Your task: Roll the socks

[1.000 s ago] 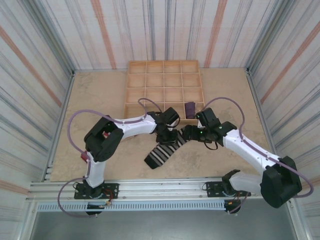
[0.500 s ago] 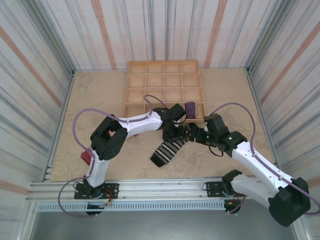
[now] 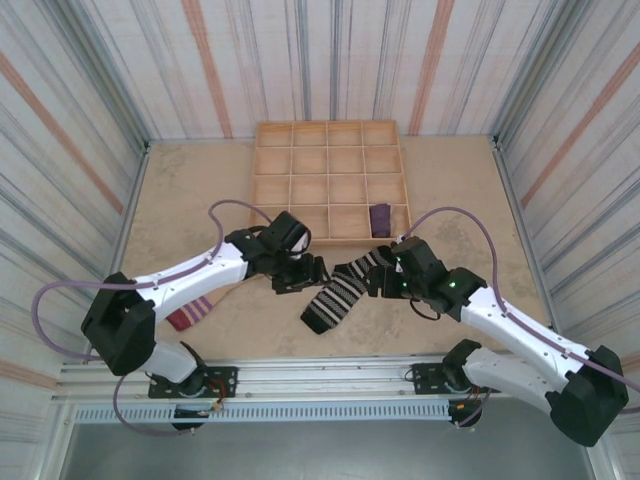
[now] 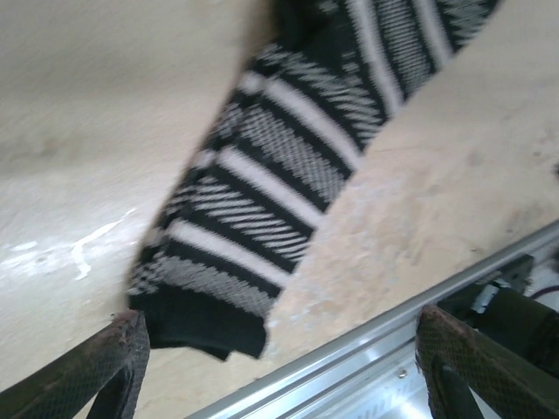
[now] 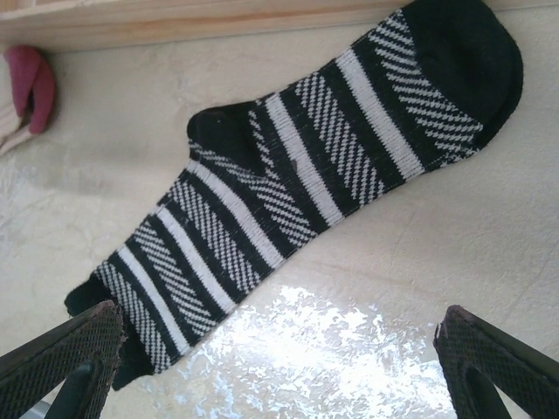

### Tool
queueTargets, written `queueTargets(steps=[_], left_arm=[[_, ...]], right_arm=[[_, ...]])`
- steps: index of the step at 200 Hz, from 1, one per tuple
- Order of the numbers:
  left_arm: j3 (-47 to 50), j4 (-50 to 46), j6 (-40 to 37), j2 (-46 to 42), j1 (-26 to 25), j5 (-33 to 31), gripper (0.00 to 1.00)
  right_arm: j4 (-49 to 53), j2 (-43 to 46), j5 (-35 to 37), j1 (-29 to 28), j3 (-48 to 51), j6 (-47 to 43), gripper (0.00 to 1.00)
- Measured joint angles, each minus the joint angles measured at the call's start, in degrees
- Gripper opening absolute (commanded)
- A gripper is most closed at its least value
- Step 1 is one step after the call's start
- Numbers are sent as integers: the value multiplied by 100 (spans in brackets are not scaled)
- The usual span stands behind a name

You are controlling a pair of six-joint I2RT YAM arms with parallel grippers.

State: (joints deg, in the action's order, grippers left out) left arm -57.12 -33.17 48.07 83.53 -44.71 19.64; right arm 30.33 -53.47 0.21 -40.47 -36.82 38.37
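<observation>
1. Walls (image 3: 60, 150): striped corrugated panels that closed the table in at the left, the far end and the right.

2. Table (image 3: 180, 200): pale, stone-patterned top. Bare room lay to the left and right of the tray. A metal rail (image 3: 320, 375) ran along the near edge.

3. Wooden tray (image 3: 329, 148): a grid of compartments set against the far edge at the centre, its near wall just beyond the two grippers.

4. Black-and-white striped sock (image 3: 338, 295): lay flat and unrolled on the table between the grippers, running diagonally. Its toe pointed toward the tray's near wall and its cuff toward the rail. In the left wrist view (image 4: 279, 175) the cuff end sat close to the rail but still on the table.

5. Beige sock with maroon trim (image 3: 190, 313): lay near the table's front-left edge, partly under the left arm and well apart from the striped sock.

6. Purple sock (image 3: 380, 217): a bundle in the tray's near-row, right-most compartment.

7. Left gripper (image 3: 300, 275): low over the table just left of the striped sock. Jaws were spread wide with nothing held.

8. Right gripper (image 3: 385, 280): at the sock's toe end. Its jaws were spread wide and empty, with the sock lying untouched beneath them (image 5: 314, 192).
</observation>
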Motion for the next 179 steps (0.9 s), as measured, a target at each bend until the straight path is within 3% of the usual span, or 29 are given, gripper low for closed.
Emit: queueTargets(steps=[103, 179], left_arm=[[1556, 581, 570, -520, 535, 616, 75], [2039, 1528, 1532, -151, 380, 944, 68]], right_arm=[[-385, 295, 413, -815, 332, 26, 96], [-417, -50, 671, -1228, 332, 238, 96]])
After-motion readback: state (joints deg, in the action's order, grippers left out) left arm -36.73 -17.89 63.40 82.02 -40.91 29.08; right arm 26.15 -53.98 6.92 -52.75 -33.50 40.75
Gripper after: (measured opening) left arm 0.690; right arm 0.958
